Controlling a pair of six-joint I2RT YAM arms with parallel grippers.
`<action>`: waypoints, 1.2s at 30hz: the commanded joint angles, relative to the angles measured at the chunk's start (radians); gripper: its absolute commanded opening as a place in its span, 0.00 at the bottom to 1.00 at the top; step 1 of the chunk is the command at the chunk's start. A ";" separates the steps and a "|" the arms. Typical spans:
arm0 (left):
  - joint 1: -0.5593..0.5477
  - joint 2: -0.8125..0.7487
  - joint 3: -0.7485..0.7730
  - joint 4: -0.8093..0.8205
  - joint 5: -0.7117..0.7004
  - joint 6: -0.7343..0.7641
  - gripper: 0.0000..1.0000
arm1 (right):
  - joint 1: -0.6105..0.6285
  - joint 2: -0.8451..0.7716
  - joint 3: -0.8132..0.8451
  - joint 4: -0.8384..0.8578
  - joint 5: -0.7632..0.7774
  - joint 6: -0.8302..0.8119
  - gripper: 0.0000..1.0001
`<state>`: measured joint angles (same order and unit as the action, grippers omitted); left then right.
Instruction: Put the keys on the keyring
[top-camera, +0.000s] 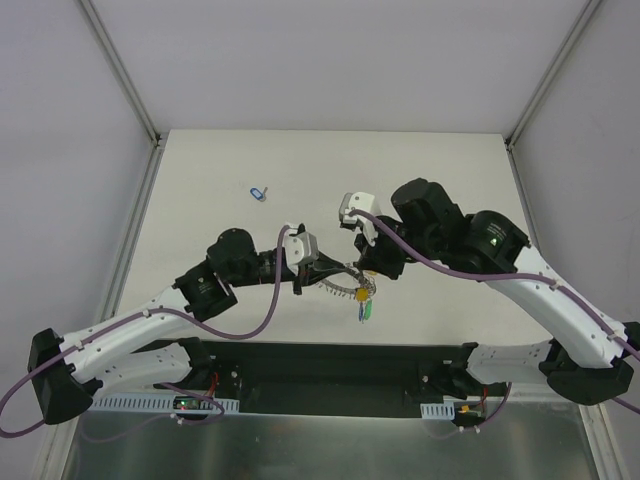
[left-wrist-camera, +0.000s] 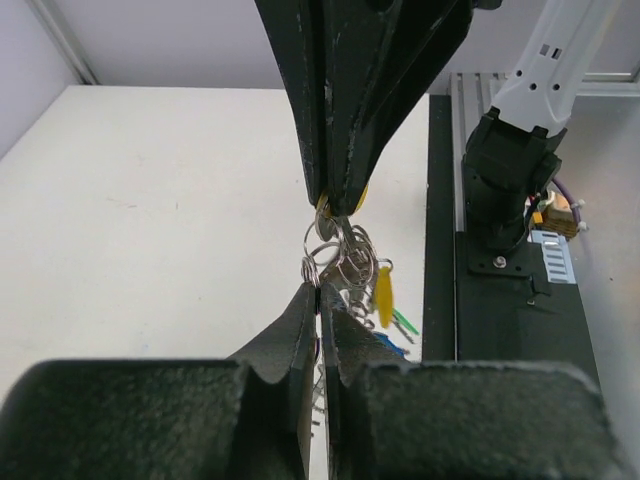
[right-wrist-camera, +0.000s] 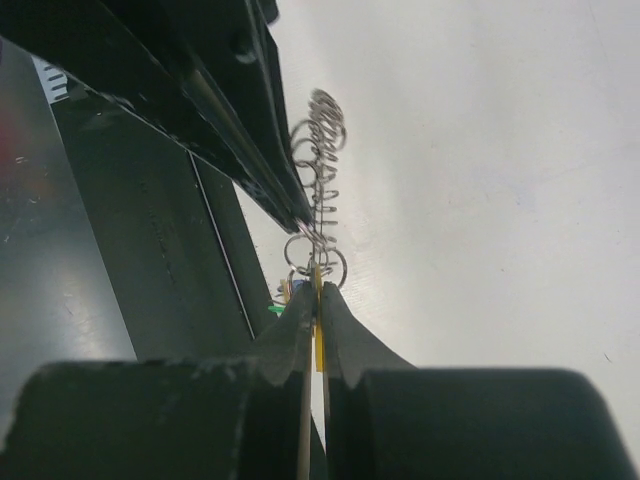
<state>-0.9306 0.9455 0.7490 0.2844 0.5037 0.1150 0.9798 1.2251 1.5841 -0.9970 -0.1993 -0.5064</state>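
- Basically a mid-air job: keyring (left-wrist-camera: 340, 258) held up between both arms at centre of the top view, just above the black base rail (top-camera: 330, 358), off the table (top-camera: 420, 170).
- Biggest risk: losing the wire. Thin loops and a tiny bite at the fingertips, so easy to pop out of the pads with any sideways tug from either arm.
- Second risk: overstretching. Looks pulled out like a coil in the right wrist view, and likely to bend for good under more tension between the two grips.
- Third: a sudden slip or snap-back flinging the dangling keys (left-wrist-camera: 383, 295) (yellow and green tags, lower right of the left wrist view) down toward the rail. Awkward to recover from there.
- Also no way to confirm any threading at the pinch point: hidden by fingers, too small to read.
- Worth noting blue-tagged key (top-camera: 258, 191), lying alone on the table upper left of centre in the top view, well apart from the ring. Not yet on it, judging by that.
- Left gripper (left-wrist-camera: 318, 292): jaws together, pinched on a wire loop of the keyring at the very tips.
- Right gripper (right-wrist-camera: 315, 292): jaws together too, tip to tip with the left. Thin yellow strip edge-on between the pads, so probably clamped on a yellow-tagged key (right-wrist-camera: 318, 345) right against the ring. Wire also in that bite or not: can't tell.
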 joint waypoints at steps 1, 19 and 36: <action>-0.010 -0.074 -0.003 0.029 -0.045 0.025 0.00 | -0.039 -0.071 -0.024 0.015 0.031 -0.030 0.01; -0.010 -0.156 -0.057 0.070 -0.117 -0.012 0.00 | -0.073 -0.093 -0.076 0.049 -0.028 -0.049 0.01; -0.008 -0.027 0.012 0.030 -0.042 -0.075 0.48 | -0.073 -0.056 -0.027 0.055 -0.052 -0.038 0.01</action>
<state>-0.9417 0.9001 0.6933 0.2909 0.4168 0.0696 0.9073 1.1683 1.4979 -0.9768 -0.2337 -0.5434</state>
